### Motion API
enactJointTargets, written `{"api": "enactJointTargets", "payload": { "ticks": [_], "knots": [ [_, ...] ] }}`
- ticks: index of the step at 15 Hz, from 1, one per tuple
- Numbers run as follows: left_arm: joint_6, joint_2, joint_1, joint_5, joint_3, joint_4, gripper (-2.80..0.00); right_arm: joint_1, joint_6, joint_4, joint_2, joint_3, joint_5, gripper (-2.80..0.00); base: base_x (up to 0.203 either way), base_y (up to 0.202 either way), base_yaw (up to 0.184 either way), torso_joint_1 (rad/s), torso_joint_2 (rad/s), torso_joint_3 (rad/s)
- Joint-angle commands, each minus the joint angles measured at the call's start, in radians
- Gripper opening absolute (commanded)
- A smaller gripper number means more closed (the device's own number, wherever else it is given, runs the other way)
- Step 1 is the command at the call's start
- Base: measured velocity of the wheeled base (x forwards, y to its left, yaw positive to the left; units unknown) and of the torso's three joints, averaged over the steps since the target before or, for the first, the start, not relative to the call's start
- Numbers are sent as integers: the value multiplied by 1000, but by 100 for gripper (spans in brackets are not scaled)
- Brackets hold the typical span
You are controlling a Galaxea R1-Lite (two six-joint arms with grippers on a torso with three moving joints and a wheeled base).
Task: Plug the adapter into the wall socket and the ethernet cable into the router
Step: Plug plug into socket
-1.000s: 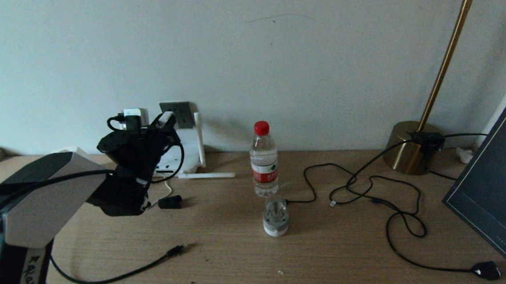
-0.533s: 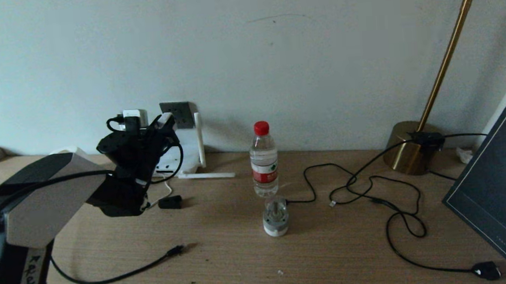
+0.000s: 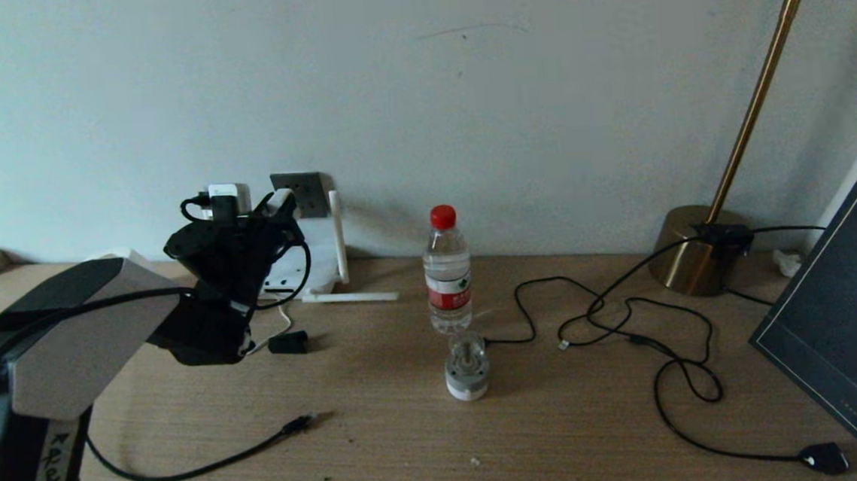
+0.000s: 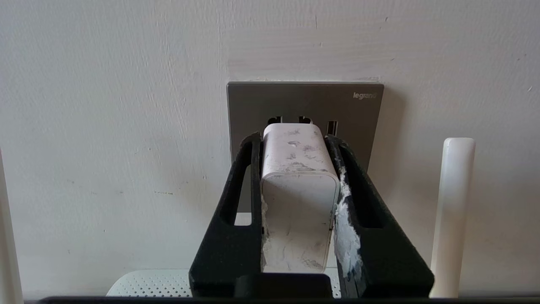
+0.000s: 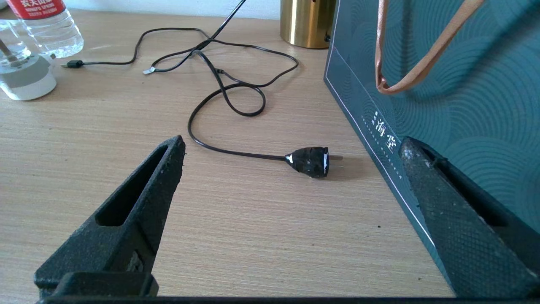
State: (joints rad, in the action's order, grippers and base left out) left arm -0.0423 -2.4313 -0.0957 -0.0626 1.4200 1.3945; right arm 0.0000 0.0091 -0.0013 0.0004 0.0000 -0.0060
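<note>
Left wrist view tells the whole story here: the left tool [image 4: 295, 145] is clamped narrow on the adapter [image 4: 299, 185], one finger on each side, and the wall socket [image 4: 358, 114] sits straight ahead of it on the wall. The adapter's long axis points right at the plate, its front end at or just short of the upper row of slots. I can't tell if the prongs are actually in yet, they're hidden behind the body. So my read is the next bit is just a straight push forward along that axis, no sideways drift.

The router [image 3: 302, 268] sits on the counter [image 3: 412, 438] right below the socket, and one of its antennas [image 4: 453, 211] stands upright just beside the tool, so any swing toward that side could clip it.

From the head view, the ethernet cable [image 3: 202, 461] lies on the counter in front of the left arm, connector end toward the middle, not plugged in. A water bottle [image 3: 446, 269] and a small jar [image 3: 467, 373] stand mid-counter, well apart from the socket.

The right tool [image 5: 291, 211] hangs wide open with nothing in it, parked over the far right by a dark bag [image 5: 464, 84] and a black cord with a chunky plug [image 5: 310, 160]. The left arm is clearly the nearer one.
</note>
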Motion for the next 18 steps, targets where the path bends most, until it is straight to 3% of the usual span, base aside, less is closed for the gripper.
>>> {"api": "enactJointTargets", "payload": {
  "ticks": [1,18],
  "knots": [
    [-1,0,-2,0,0,8,-280,0,0,0,0,0,0,0,0,0,0,0,0,0],
    [-1,-3,5,0,13,6,-280,0,0,0,0,0,0,0,0,0,0,0,0,0]
  ]
}}
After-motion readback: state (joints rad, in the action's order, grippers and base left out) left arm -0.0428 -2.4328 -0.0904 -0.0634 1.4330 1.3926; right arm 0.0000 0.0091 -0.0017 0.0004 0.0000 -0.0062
